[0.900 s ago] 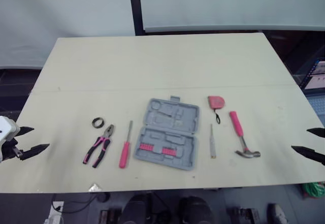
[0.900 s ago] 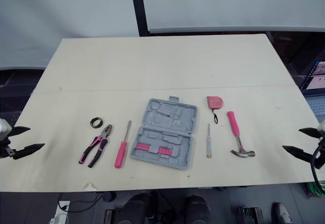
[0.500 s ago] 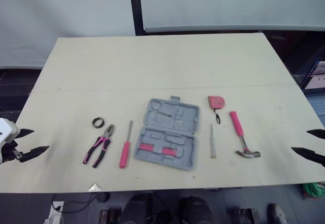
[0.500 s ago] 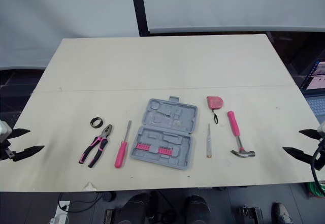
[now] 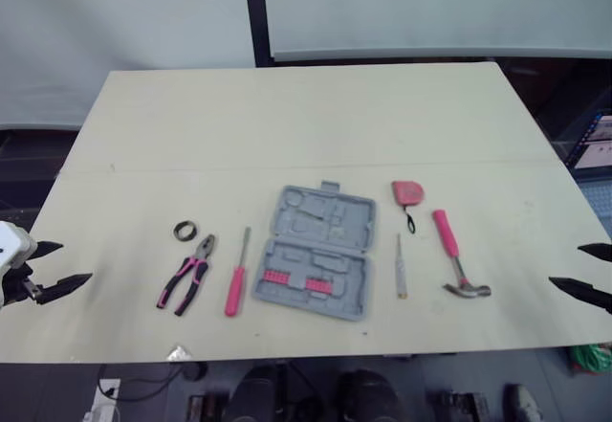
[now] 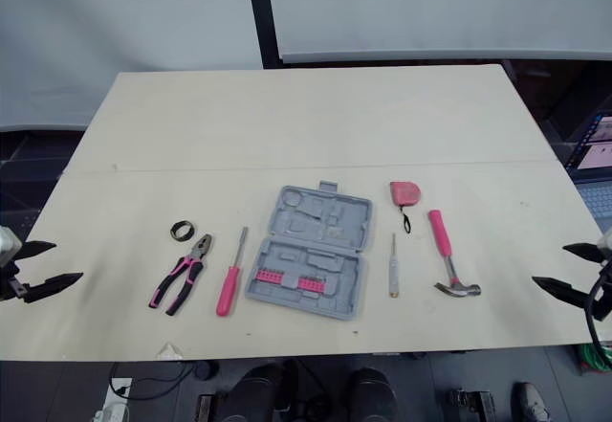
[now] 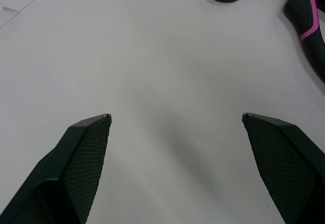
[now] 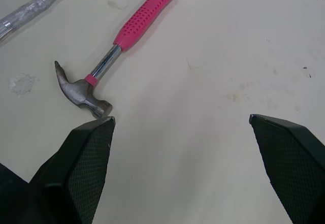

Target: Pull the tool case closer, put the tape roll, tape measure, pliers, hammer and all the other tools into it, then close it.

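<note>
Tool case [image 5: 314, 265], grey and lying open and flat, sits on the near half of the desk [image 5: 287, 125], between the two tools and well apart from both. The left tool [image 5: 76, 260] hovers at the desk's left near edge, its two black fingers [image 7: 84, 153] spread wide with nothing between them, over bare desk. Going from it toward the middle, the tape roll [image 5: 185, 231] comes first, a small dark ring. The pliers [image 5: 186, 275], with pink-and-black handles, lie just nearer than the roll and apart from it. Next is a pink-handled screwdriver [image 5: 235, 274], lying alongside the left edge of the tool case without touching it. The right tool [image 5: 564, 263] hovers at the desk's right near edge, its fingers likewise wide apart and empty. Closest to it is the hammer [image 5: 456, 255], with its pink grip pointing away and its steel head toward the near edge; in the right wrist view the head lies near one fingertip [image 8: 96, 137]. Further in, a slim pale-handled screwdriver [image 5: 401, 266] lies between the hammer and the tool case. The pink tape measure [image 5: 407, 192] rests farther back, its black strap trailing toward the near side. Inside the tool case, the near half carries a row of pink bits and the far half shows moulded recesses. Every loose item lies on the desk outside it.
</note>
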